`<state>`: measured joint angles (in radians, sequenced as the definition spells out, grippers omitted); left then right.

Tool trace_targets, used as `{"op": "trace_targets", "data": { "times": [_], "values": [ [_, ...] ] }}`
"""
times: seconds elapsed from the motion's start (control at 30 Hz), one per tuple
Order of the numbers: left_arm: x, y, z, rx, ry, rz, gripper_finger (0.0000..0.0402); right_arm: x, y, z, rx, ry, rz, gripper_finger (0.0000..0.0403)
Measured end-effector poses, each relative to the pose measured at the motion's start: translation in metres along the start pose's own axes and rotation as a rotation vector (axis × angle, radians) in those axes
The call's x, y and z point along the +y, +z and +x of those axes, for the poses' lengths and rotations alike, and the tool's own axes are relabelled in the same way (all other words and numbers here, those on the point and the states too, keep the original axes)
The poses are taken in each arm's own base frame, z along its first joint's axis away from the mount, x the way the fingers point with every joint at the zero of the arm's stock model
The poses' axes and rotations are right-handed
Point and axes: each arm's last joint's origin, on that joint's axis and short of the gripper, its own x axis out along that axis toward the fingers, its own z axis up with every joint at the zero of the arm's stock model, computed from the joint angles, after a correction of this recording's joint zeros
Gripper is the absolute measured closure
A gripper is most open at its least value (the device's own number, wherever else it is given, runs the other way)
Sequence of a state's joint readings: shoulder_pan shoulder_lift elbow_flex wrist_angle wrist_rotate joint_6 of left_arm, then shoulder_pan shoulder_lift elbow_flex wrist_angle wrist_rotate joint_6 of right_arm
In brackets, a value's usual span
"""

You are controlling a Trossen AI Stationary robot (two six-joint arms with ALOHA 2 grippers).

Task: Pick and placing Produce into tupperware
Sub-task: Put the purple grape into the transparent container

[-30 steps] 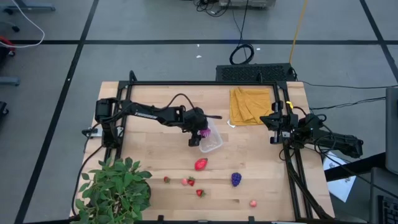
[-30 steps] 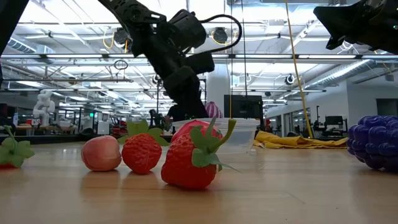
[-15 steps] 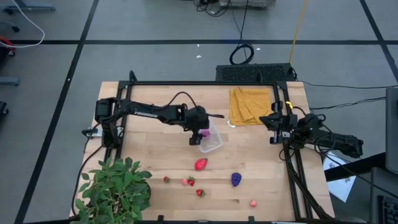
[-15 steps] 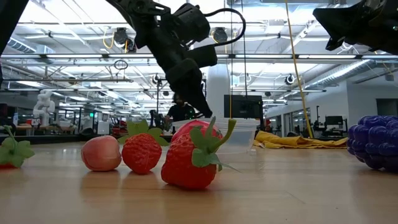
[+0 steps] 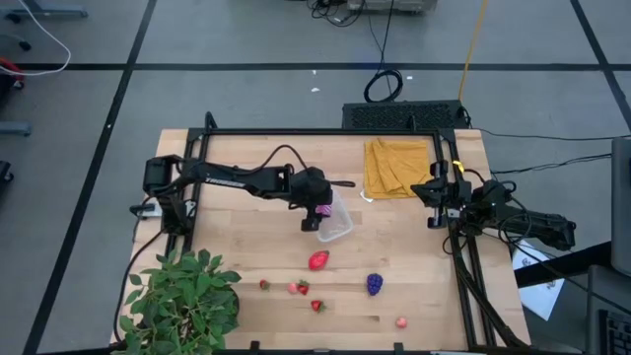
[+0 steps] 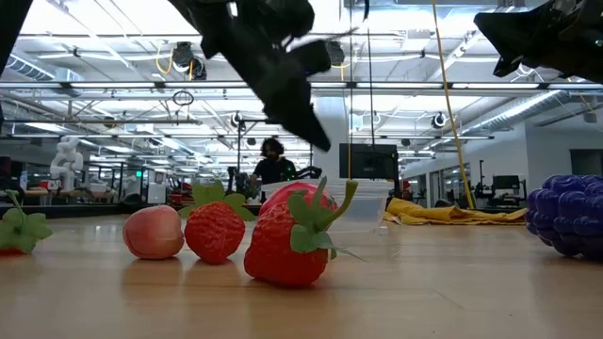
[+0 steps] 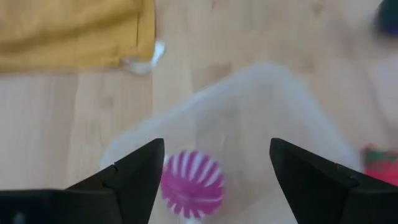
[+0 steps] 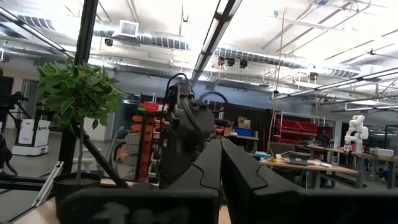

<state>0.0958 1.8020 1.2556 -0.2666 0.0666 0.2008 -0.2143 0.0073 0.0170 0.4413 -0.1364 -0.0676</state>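
Tupperware (image 5: 334, 223) sat mid-tabletop (image 5: 414, 276), its long axis running diagonally, with the striped magenta fruit (image 7: 192, 183) lying loose inside it, directly below the left hand (image 7: 214, 174). That hand's fingers (image 7: 140, 177) stood apart, gripping nothing. Remaining produce, the nearest being a strawberry (image 5: 317, 260), lay toward the tabletop's front edge, closer to the left arm. The right hand (image 5: 437, 192) waited, pressed together, at the tabletop's right edge

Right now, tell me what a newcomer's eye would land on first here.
The left gripper hangs with open jaws over the clear tub at mid-table, a pink striped fruit lying inside it. Nearer the front edge, strawberries and a purple grape bunch lie scattered, beside a leafy plant at the corner.
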Motion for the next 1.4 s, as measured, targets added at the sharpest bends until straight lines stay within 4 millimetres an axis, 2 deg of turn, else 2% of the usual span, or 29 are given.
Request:
{"op": "trace_targets", "data": {
  "times": [0.13, 0.27, 0.57, 0.83, 0.93, 1.07, 1.2, 1.4],
  "values": [
    [-0.011, 0.014, -0.017, -0.084, 0.0, 0.034, 0.0096, 0.0, 0.0, 0.0, -0.003, 0.0, -0.005, 0.0403],
    [-0.017, 0.025, -0.035, -0.147, 0.083, 0.052, 0.0098, 0.0, 0.002, 0.0, -0.019, -0.002, -0.011, 0.0403],
    [0.0, 0.034, -0.078, -0.244, 0.171, 0.015, 0.0094, 0.0, 0.003, 0.0, -0.031, -0.001, -0.001, 0.0403],
    [0.005, 0.034, -0.109, -0.272, 0.197, 0.005, 0.0093, 0.0, 0.003, 0.0, -0.031, 0.005, 0.029, 0.0403],
    [0.008, 0.026, -0.117, -0.297, 0.217, -0.007, 0.0093, 0.0, 0.003, 0.0, -0.027, 0.01, 0.028, 0.0403],
    [0.012, 0.005, -0.131, -0.381, 0.254, -0.051, 0.0093, 0.0, 0.002, 0.0, -0.024, 0.019, 0.028, 0.0403],
    [0.008, -0.023, -0.15, -0.483, 0.293, -0.082, 0.0093, 0.0, 0.002, 0.0, -0.026, 0.019, 0.021, 0.0403],
    [-0.004, -0.067, -0.173, -0.516, 0.343, -0.15, 0.0094, 0.0, 0.004, 0.0, -0.043, 0.019, 0.015, 0.0403]
  ]
}}
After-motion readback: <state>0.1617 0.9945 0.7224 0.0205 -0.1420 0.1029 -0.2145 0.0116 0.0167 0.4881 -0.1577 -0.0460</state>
